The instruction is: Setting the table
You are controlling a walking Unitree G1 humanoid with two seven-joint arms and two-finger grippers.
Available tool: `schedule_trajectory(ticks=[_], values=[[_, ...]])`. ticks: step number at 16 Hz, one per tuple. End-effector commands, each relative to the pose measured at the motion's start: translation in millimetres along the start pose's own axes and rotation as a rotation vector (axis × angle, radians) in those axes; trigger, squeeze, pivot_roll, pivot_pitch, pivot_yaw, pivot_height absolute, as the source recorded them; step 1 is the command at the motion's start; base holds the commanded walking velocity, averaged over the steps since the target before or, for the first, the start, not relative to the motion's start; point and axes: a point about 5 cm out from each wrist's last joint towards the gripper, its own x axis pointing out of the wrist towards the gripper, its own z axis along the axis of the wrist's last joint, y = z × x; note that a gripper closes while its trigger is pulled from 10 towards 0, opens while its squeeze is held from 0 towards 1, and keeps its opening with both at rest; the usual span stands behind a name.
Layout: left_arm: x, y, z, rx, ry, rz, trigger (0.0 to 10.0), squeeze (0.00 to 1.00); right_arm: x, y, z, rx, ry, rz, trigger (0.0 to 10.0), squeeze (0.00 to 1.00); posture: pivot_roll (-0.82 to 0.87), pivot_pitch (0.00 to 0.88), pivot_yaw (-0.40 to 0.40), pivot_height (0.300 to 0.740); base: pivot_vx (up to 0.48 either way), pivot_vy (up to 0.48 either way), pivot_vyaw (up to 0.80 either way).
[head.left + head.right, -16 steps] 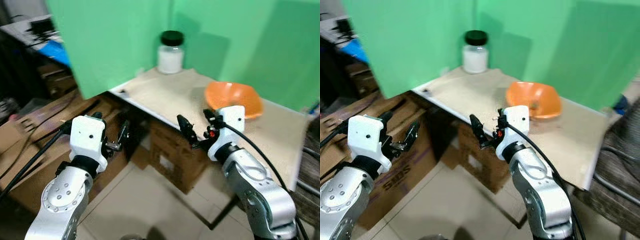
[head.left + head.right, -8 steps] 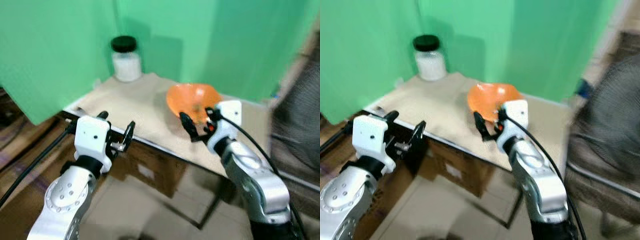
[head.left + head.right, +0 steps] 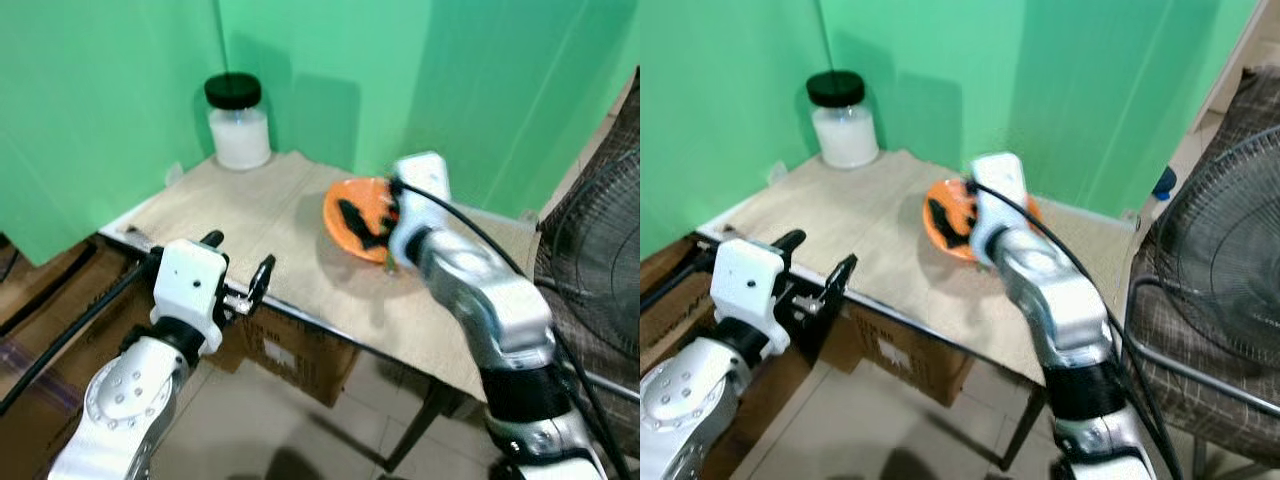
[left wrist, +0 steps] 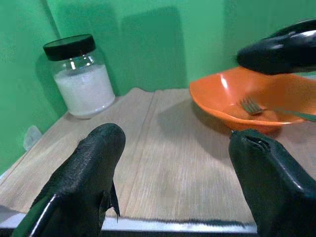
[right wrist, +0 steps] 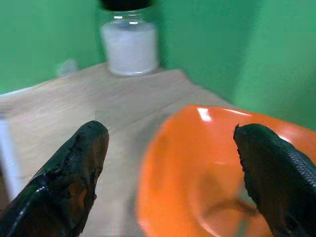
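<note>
1. 2 hands, both with fingers spread and holding nothing. The left hand (image 3: 240, 280) hovers at the near edge of the table (image 3: 250, 215), pointed across it. The right hand (image 3: 362, 222) is over the orange bowl (image 3: 350, 225), 1 finger to each side of the near rim in its wrist view.
2. 1 orange bowl (image 4: 247, 106), on the far right part of the table, close to the green backdrop (image 3: 330, 60). 1 fork (image 4: 254, 106) lies inside it, tines toward the middle.
3. 1 glass jar (image 3: 237, 122), black lid, white contents, at the far left corner of the table, well apart from the bowl.
4. 1 cardboard box (image 3: 300, 350) on the floor under the table. No writing can be read on it or on the jar; these views are soft.
5. 1 standing fan (image 3: 1220, 250), wire grille, at the right of the table.
6. Change from 1 second ago: the camera has swung and closed in on the table. The right hand, then short of the table's near edge, has reached forward to the bowl. The left hand has come across from beside the boxes to the table edge. Jar and bowl keep their places on the table.
</note>
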Motion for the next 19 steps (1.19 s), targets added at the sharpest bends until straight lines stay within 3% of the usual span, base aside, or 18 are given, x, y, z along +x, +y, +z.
schedule_trajectory(ticks=[1, 2, 3, 5, 6, 7, 8, 10, 11, 13, 14, 15, 19], values=[[2.1, -3.8, -2.3, -0.011, 0.027, -0.091, 10.0, 0.00, 8.0, -6.3, -5.6, 0.007, 0.103, -0.002, 10.0, 0.01, 0.10, 0.000, -0.011, 0.740, 0.000, 0.000, 0.00], [3.3, -6.3, -2.7, -0.008, 0.040, -0.148, 10.0, 0.00, 12.6, -10.4, -6.8, 0.008, 0.154, -0.015, 10.0, 0.45, 0.10, 0.000, -0.013, 0.740, 0.000, 0.000, 0.00], [5.2, -10.2, -2.7, 0.006, 0.053, -0.239, 10.0, 0.00, 19.3, -17.8, -7.9, 0.008, 0.220, -0.032, 10.0, 1.00, 0.10, 0.000, -0.020, 0.740, 0.000, 0.000, 0.00], [2.6, -10.7, -1.8, 0.004, 0.054, -0.312, 10.0, 0.00, 24.6, -24.7, -6.5, -0.005, 0.283, -0.060, 10.0, 1.00, 0.09, 0.000, -0.025, 0.740, 0.000, 0.000, 0.00], [-5.0, -16.4, -3.9, 0.011, 0.079, -0.413, 10.0, 0.00, 27.7, -33.7, -6.2, -0.014, 0.356, -0.106, 10.0, 1.00, 0.09, 0.000, -0.025, 0.740, 0.000, 0.000, 0.00], [-7.5, -18.6, -4.8, 0.017, 0.090, -0.445, 10.0, 0.00, 29.1, -38.1, -7.2, -0.010, 0.398, -0.131, 10.0, 0.71, 0.09, 0.000, -0.026, 0.740, 0.000, 0.000, 0.00], [-9.7, -20.5, -5.0, 0.010, 0.099, -0.476, 10.0, 0.00, 31.6, -43.8, -7.1, 0.025, 0.422, -0.148, 10.0, 0.00, 0.09, 0.000, -0.026, 0.740, 0.000, 0.000, 0.00], [-11.1, -20.5, -3.8, 0.010, 0.095, -0.484, 10.0, 0.00, 33.5, -50.3, -8.6, 0.076, 0.454, -0.168, 10.0, 0.00, 0.10, 0.000, -0.027, 0.740, 0.000, 0.000, 0.00], [-12.0, -18.8, -3.1, 0.014, 0.092, -0.481, 10.0, 0.00, 33.3, -53.4, -10.7, 0.094, 0.477, -0.178, 3.0, 0.00, 0.10, 0.000, -0.027, 0.740, 0.000, 0.000, 0.00], [-13.6, -17.6, -3.1, 0.010, 0.094, -0.486, 10.0, 0.00, 32.9, -55.1, -11.9, 0.105, 0.495, -0.177, 1.3, 0.00, 0.10, 0.000, -0.026, 0.740, 0.000, 0.000, 0.00], [-14.8, -17.0, -3.8, 0.009, 0.098, -0.489, 10.0, 0.00, 31.8, -56.5, -14.1, 0.099, 0.520, -0.179, 1.4, 0.00, 0.10, 0.000, -0.026, 0.740, 0.000, 0.000, 0.00], [-15.4, -16.6, -4.4, 0.009, 0.102, -0.493, 10.0, 0.00, 31.2, -58.2, -15.8, 0.101, 0.533, -0.183, 0.0, 0.00, 0.10, 0.000, -0.026, 0.740, 0.000, 0.000, 0.00], [-15.4, -16.8, -4.7, 0.011, 0.101, -0.494, 10.0, 0.00, 30.2, -64.5, -24.2, 0.103, 0.573, -0.196, 0.0, 0.00, 0.09, 0.000, -0.026, 0.740, 0.000, 0.000, 0.00]])
